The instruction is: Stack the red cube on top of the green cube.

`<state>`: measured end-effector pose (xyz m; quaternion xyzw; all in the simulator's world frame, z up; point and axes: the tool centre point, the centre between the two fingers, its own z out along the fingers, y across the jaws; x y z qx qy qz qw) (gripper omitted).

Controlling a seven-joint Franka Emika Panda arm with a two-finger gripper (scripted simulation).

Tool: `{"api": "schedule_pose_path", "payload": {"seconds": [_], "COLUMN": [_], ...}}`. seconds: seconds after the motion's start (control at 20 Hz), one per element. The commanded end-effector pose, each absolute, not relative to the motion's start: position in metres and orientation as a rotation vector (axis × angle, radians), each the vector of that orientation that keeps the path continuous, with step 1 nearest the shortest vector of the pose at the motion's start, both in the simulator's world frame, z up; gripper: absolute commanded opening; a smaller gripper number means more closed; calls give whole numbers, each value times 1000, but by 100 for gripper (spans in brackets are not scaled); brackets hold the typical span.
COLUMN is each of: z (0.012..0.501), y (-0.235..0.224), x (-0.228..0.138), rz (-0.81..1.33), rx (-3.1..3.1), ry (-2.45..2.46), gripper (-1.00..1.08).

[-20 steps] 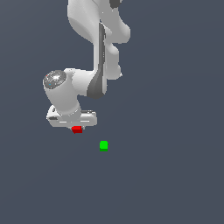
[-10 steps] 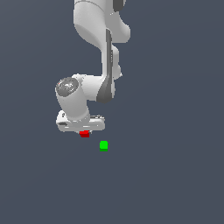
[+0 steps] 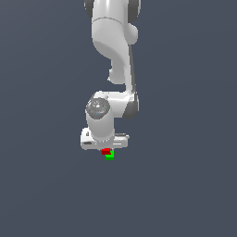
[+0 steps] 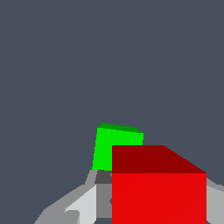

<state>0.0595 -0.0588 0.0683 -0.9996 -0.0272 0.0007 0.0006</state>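
flat slate-grey ground runs out on every side of me, plain and unmarked, with only my own white arm [image 3: 113, 51] coming down over it from above. my gripper [image 3: 106, 149] hangs low, close over the ground, wrist turned so the fingers point down. i am clenched on the red cube [image 3: 106, 151], which sits between my fingers directly under my palm; in the wrist view the red cube [image 4: 158, 192] fills the near corner, its darker top face and bright front face both showing, with one grey finger [image 4: 83, 203] pressed alongside it. the green cube [image 3: 109, 156] lies on the ground just below and a little beyond what i carry, so close in the exterior view that the two colours meet, red above and green beneath, slightly offset toward the exterior view's right. from the wrist the green cube [image 4: 117, 146] peeks out behind the red one, partly covered by it. whether the red cube already rests on the green one i cannot tell.
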Motion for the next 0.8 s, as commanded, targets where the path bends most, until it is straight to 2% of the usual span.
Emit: {"api": "schedule_pose_path", "payload": {"seconds": [0.0, 0.25, 0.3, 0.75], "z": [64, 61, 61, 61], "y": [-49, -43, -43, -43], "x": [65, 69, 69, 69], "rz": [0, 0, 0, 0], "rx": [-3140, -3140, -3140, -3140], "ry": [-82, -82, -82, -82], "gripper": [-100, -100, 100, 100]}}
